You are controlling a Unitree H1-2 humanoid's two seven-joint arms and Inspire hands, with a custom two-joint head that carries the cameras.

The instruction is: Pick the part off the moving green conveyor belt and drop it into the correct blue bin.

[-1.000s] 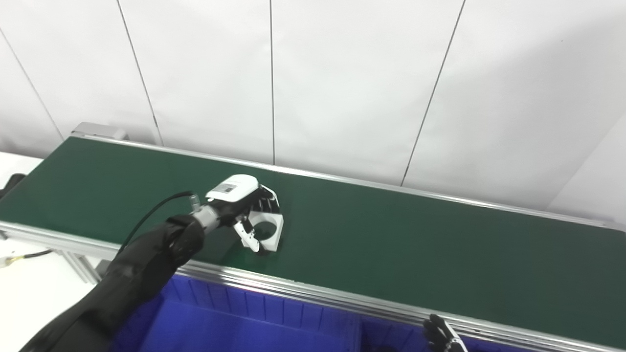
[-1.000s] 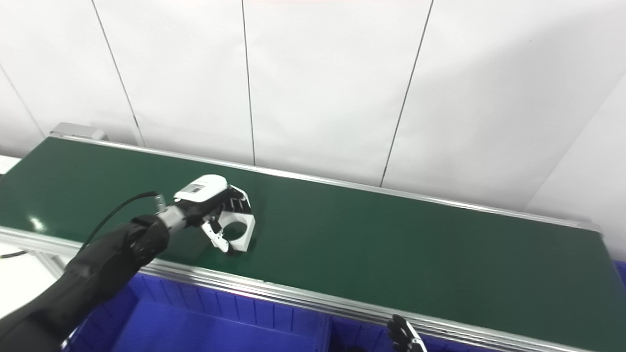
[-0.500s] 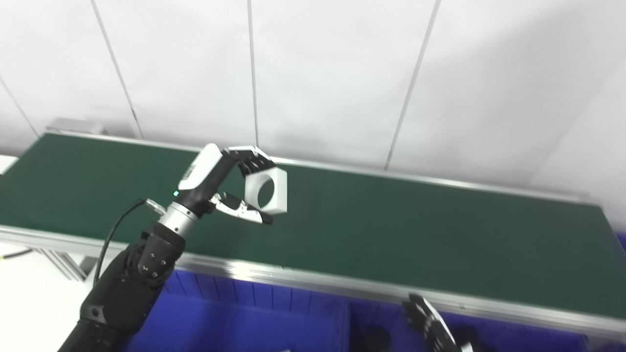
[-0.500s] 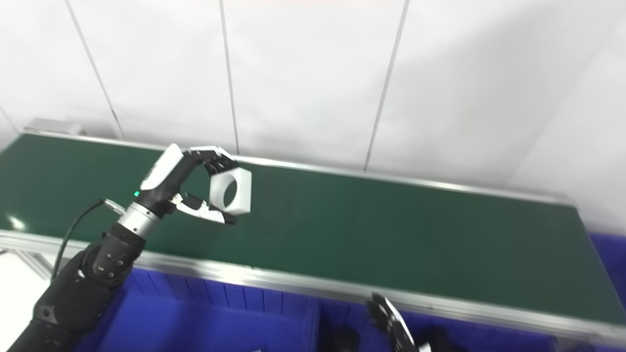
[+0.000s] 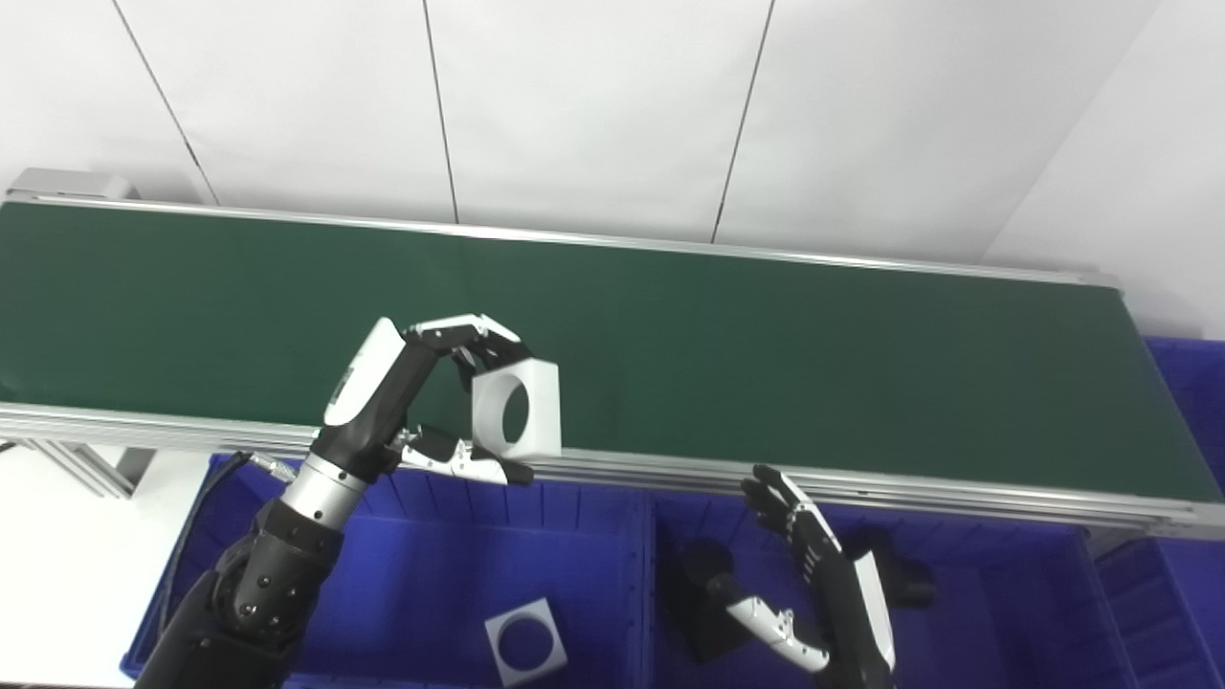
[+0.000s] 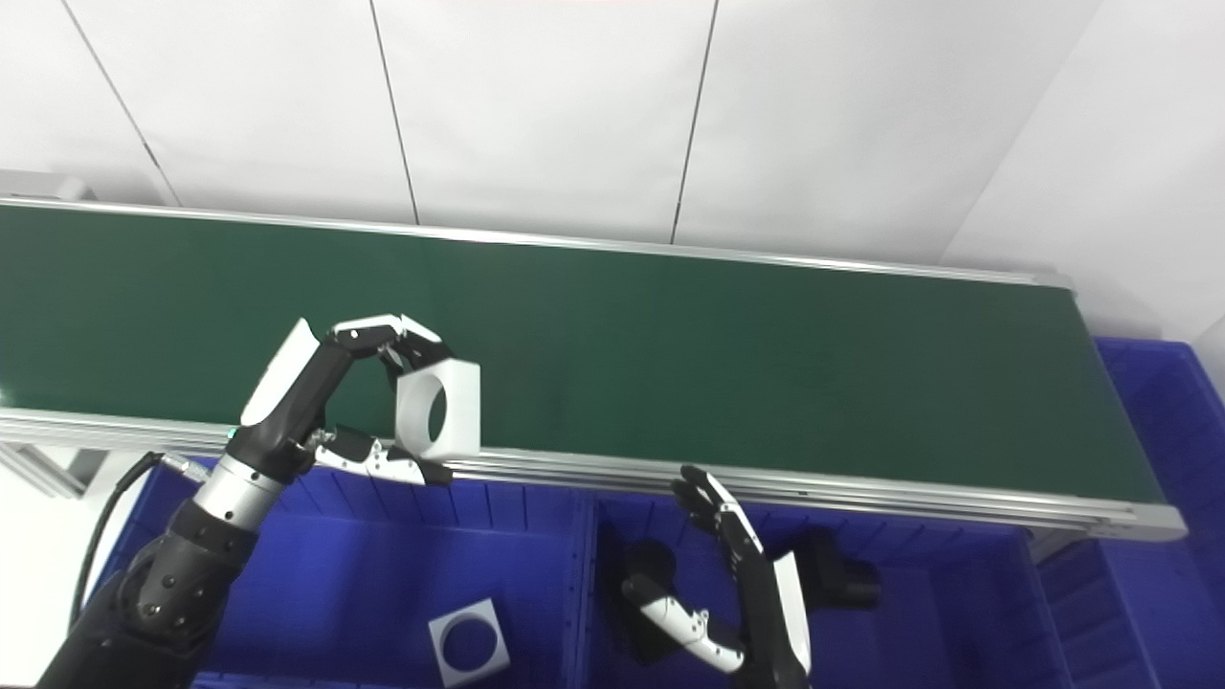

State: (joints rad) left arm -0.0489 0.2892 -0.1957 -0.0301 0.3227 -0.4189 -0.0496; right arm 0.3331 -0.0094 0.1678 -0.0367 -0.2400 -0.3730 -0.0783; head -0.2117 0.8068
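- Green conveyor belt [image 5: 766, 335] across the whole frame, left to right, bare of parts; aluminium rail [image 5: 909, 488] along its near edge.
- Blue left bin [image 5: 402, 593] below the rail, straight under the held part; already holding one white square part with round hole [image 5: 523, 654], lying flat near the front.
- Blue middle bin [image 5: 1005, 612] right of the divider, dark parts [image 5: 895, 574] inside, shapes hard to read; edge of a third bin [image 5: 1187, 383] at far right.
- Left hand [image 5: 421, 402] raised over the belt's near edge, fingers and thumb closed around the white block.
- Right hand [image 5: 823, 574] low over the middle bin, fingers spread, empty, well apart from the block.
- White square block with round through-hole [image 5: 517, 410] pinched top and bottom, standing on edge, hole facing the camera, hanging over the rail, clear of the belt.
- Key relation: matching white part sits down and slightly toward the robot from the held block, so the left bin looks like the right target, judging by the match.
- Next, probably: short pull back toward the robot past the rail, then release; only left hand needed, right too far.
- Risk: opening too early likely lands the block on the rail or belt.
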